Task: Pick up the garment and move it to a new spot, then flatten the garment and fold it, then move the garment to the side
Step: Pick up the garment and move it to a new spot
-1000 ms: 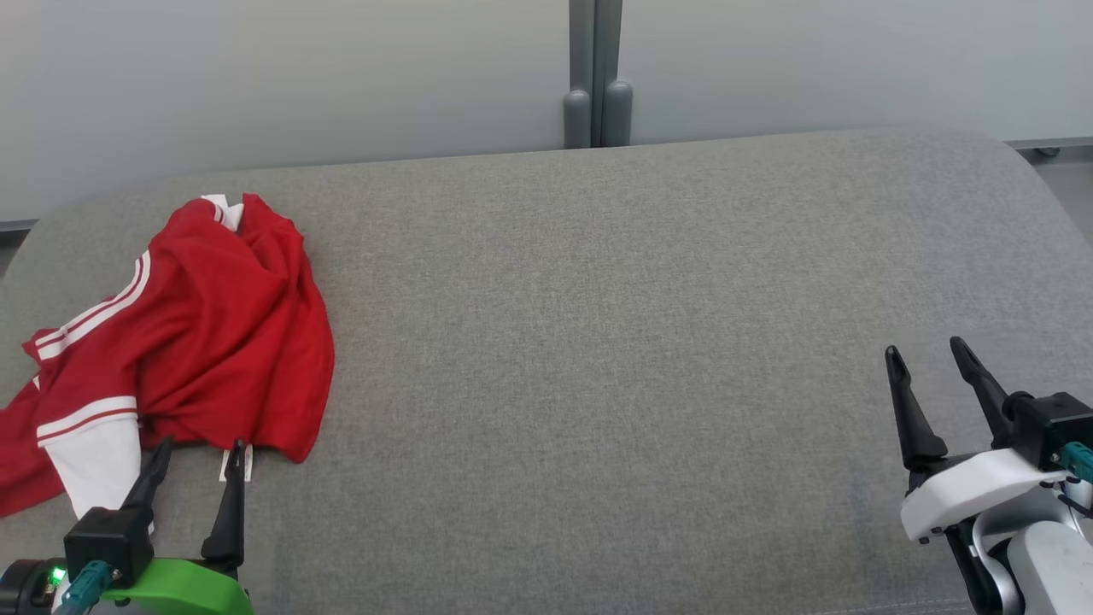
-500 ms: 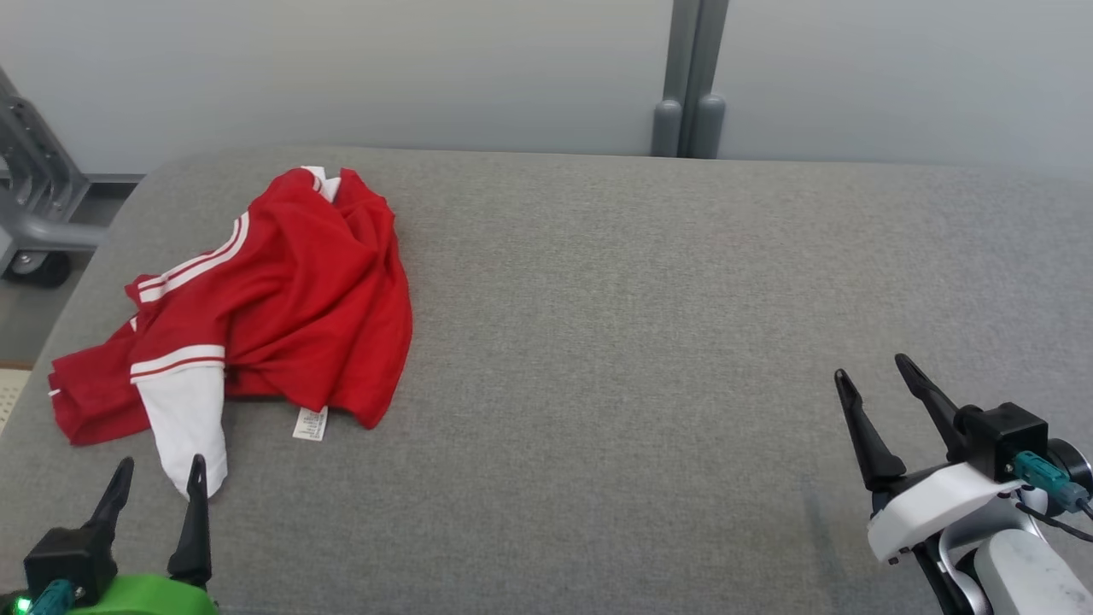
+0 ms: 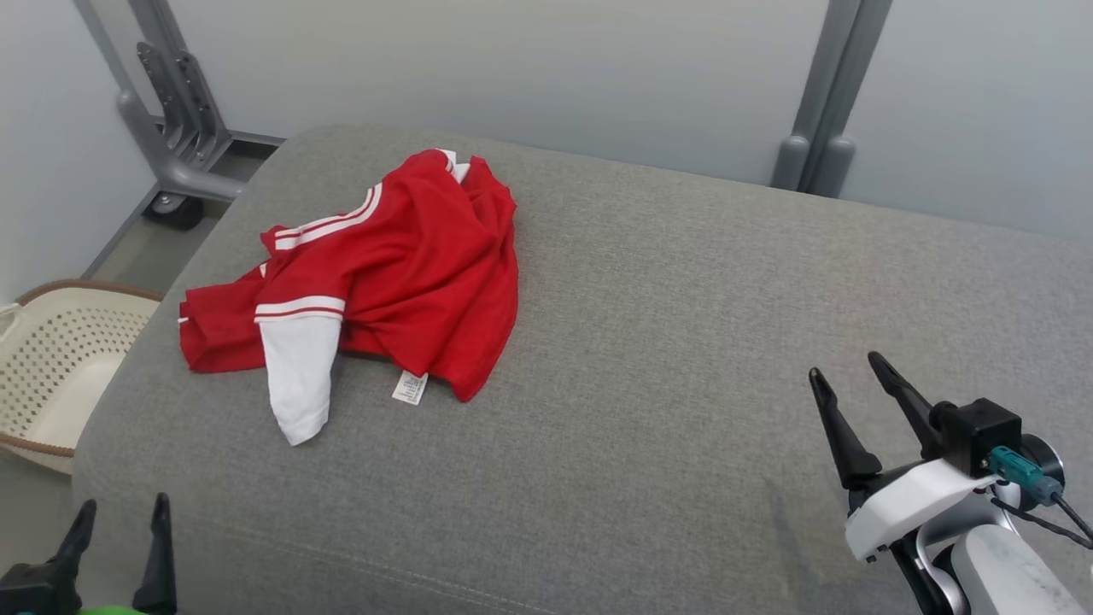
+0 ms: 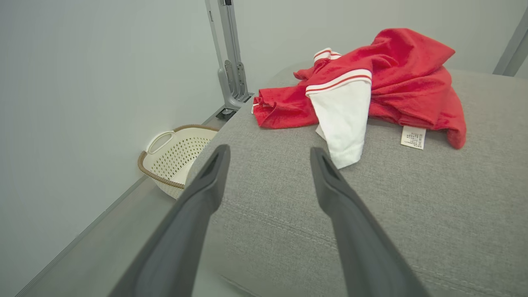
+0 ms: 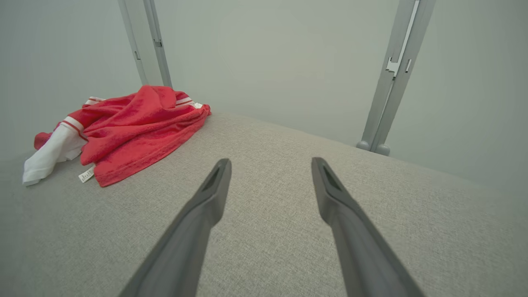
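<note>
A padded worktop (image 3: 683, 325), covered in grey woven cloth, has rounded corners and a stitched seam (image 3: 359, 559) along its near edge. It stands before smooth, pale wall panels (image 3: 512, 68).

Nearest, the left claw (image 3: 124, 500) hangs at the worktop's near left corner. Its two long, dark, tapering fingers are spread wide with nothing between them. The right claw (image 3: 845, 365) sits over the near right part of the cloth on a glossy white shell with a black block and a teal plug. Its fingers are likewise parted and empty.

On the floor to the left of the left claw stands a cream plastic basket (image 3: 51, 359), pierced with round holes and edged with a brown rim.

Ahead of the left claw, and slightly to its right, lies the garment (image 3: 418, 256). It is a red jersey of soft knit, crumpled into a loose heap with deep folds. Its white sleeve (image 3: 299, 384), banded with red and white stripes at the top, tapers to a blunt tip pointing back toward that claw and lies flat on the cloth. Just right of the sleeve, a small white printed care label (image 3: 411, 387) pokes out from under the red hem. White stripes run along the heap's upper folds. From the right claw the garment lies well apart, ahead and far to the left.

Farthest off, a grey metal bracket on a caster (image 3: 175, 145) stands beyond the worktop's far left corner. Twin grey metal posts (image 3: 815, 111) with rounded feet rise against the wall behind it.
</note>
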Motion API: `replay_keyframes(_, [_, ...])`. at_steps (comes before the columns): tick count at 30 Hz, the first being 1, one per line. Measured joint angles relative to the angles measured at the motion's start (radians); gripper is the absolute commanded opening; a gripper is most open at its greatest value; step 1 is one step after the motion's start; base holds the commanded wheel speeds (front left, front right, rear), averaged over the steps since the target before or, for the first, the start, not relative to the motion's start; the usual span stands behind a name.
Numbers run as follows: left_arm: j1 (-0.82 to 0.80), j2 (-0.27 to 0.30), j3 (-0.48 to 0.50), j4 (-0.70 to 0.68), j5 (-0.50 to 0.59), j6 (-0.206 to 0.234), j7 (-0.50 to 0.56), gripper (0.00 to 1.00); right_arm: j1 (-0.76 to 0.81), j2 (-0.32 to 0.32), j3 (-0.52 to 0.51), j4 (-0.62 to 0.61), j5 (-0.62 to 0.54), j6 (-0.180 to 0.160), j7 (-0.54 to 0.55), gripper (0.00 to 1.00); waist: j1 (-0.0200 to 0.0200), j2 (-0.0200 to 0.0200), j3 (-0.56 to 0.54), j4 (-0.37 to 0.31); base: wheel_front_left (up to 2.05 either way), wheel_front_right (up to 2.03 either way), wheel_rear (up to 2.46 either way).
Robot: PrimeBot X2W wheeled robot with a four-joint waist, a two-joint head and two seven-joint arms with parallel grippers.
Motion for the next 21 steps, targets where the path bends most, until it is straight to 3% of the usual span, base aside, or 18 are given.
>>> replay_keyframes(12, [-0.017,-0.009,0.025,0.004,-0.057,-0.011,0.000,1.00,-0.001,0.005,0.007,-0.015,-0.030,0.007,0.000,1.00,-0.0001,0.0000,0.038,0.007,0.00,0.00,0.00])
replay_keyframes(15, [-0.073,-0.033,-0.005,0.040,-0.094,-0.019,0.005,1.00,-0.003,-0.007,0.005,-0.023,-0.038,0.007,0.000,1.00,0.0000,0.0000,0.068,-0.003,0.00,0.00,0.00])
replay_keyframes(21, [-0.232,-0.062,-0.053,0.092,-0.163,-0.029,0.111,1.00,-0.035,-0.015,0.012,-0.026,-0.056,0.007,0.000,1.00,0.0000,0.0000,0.138,-0.021,0.00,0.00,0.00])
